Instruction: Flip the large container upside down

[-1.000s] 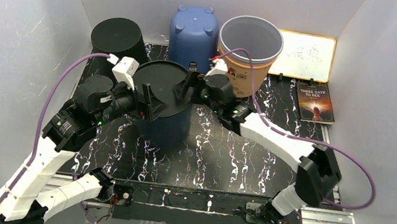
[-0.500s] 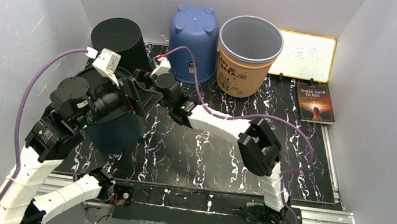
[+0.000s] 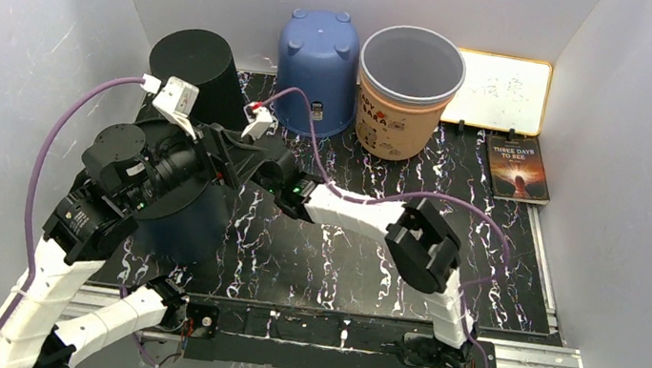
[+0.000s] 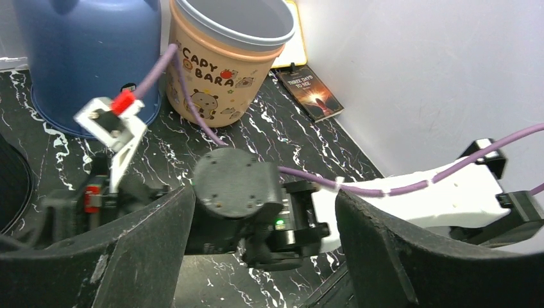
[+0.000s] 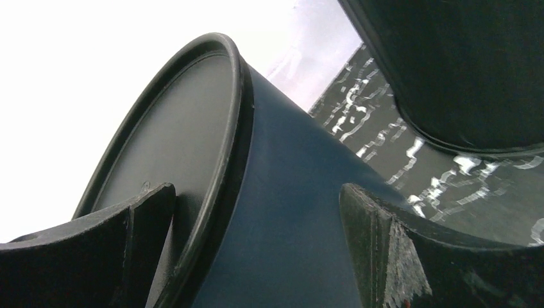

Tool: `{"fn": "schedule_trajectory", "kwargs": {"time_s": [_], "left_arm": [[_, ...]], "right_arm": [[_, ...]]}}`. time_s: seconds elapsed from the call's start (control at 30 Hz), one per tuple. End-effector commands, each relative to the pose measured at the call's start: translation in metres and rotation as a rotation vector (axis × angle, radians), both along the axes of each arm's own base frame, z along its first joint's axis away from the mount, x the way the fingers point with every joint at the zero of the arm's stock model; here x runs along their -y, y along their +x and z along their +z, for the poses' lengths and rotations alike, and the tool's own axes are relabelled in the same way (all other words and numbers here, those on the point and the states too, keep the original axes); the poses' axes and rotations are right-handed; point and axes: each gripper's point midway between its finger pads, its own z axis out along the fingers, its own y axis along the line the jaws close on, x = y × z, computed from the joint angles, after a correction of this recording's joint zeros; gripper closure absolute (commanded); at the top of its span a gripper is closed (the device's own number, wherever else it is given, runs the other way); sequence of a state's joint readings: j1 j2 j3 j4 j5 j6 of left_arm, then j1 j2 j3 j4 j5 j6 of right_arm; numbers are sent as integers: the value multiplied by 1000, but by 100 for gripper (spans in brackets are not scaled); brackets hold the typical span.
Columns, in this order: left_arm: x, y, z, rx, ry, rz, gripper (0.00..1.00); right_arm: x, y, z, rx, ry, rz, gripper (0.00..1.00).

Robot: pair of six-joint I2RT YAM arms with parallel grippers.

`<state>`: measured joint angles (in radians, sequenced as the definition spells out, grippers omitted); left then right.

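Lowered the right gripper (image 5: 256, 192) a touch since half a second ago, with its fingers (image 5: 102, 250) spread wide astride the rim of the container (image 3: 187, 222), one across the flat end face and one along the dark blue wall; cannot tell whether either presses. Holds the left gripper (image 4: 264, 196) somewhat less wide, facing the right wrist beyond its fingertips. Leaves the container tilted at the left of the table (image 3: 341, 254), just in front of the black bin (image 3: 193, 59).
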<state>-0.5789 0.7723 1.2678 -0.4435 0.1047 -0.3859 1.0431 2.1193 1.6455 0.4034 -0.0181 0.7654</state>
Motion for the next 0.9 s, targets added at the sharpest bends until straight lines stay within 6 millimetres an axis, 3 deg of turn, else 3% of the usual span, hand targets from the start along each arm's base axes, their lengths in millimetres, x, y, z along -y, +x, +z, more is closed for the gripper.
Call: {"fn": "schedule_trajectory", "kwargs": {"time_s": [0.0,0.2,0.33,0.47,0.57,0.7,0.87], "left_arm": [[1,-3,10,22,-18,-15,21],[2,-4,4,5,-31,-21,21],[4,-1,-11,-33,-20,-14,21],[5,0,-23,-61,-21,-12,21],[4,-1,-21,-59,-25,-6,21],[1,0,-14,-56,-6,5,21],[3,3,-10,-50,6,1,21]], "right_arm": [[49,10,10,80,-90,-75,2],[111,24,39,137,-93,-158,2],[127,12,67,223,-94,-131,2],[132,2,75,237,-88,-101,2],[148,1,82,239,-94,-153,2],[188,11,68,189,-224,-322,2],[232,6,8,128,-483,-437,3]]}}
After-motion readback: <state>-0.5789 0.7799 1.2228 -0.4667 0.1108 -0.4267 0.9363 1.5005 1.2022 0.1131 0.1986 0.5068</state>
